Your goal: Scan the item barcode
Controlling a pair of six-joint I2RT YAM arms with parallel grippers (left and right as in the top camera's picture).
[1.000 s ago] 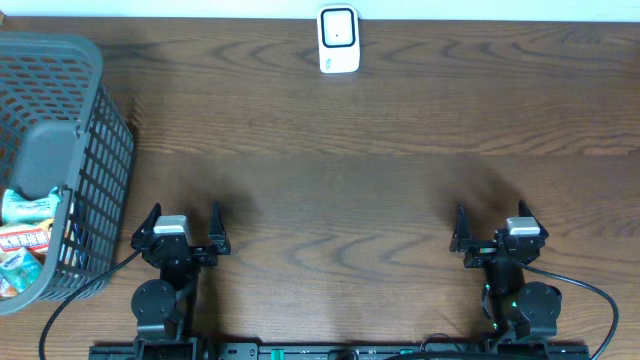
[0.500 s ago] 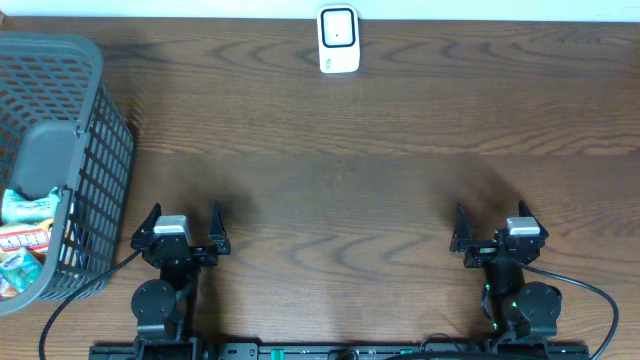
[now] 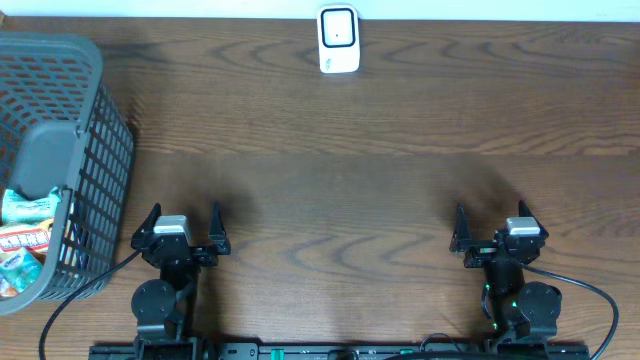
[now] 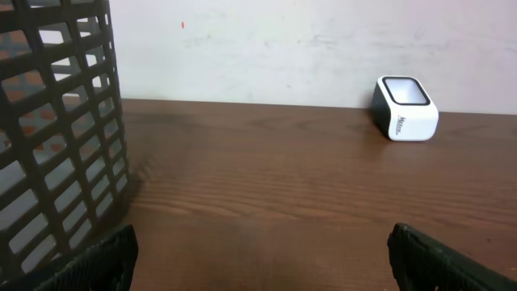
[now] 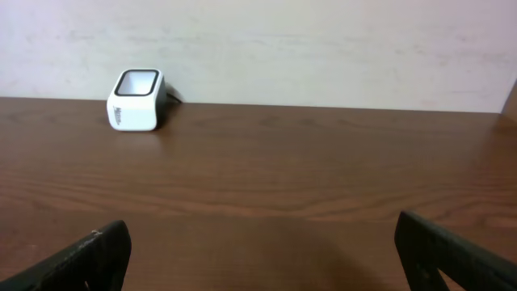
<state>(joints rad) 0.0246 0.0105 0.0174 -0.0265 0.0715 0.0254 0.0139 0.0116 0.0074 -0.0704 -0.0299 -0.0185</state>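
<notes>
Grey basket [image 3: 100,130] mesh crowds snack packets [image 3: 25,240]: left tool [image 3: 185,212], spread and empty, may snag wall; right tool [image 3: 490,212] likewise spread, empty; scanner [image 3: 338,40] well apart.

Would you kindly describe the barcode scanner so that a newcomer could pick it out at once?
Start at the dark wooden table and follow its far edge, against the pale wall. Near the middle of that edge stands the scanner, alone: a small white box with a dark-framed window, nothing like the big grey mesh basket at the left end.
</notes>
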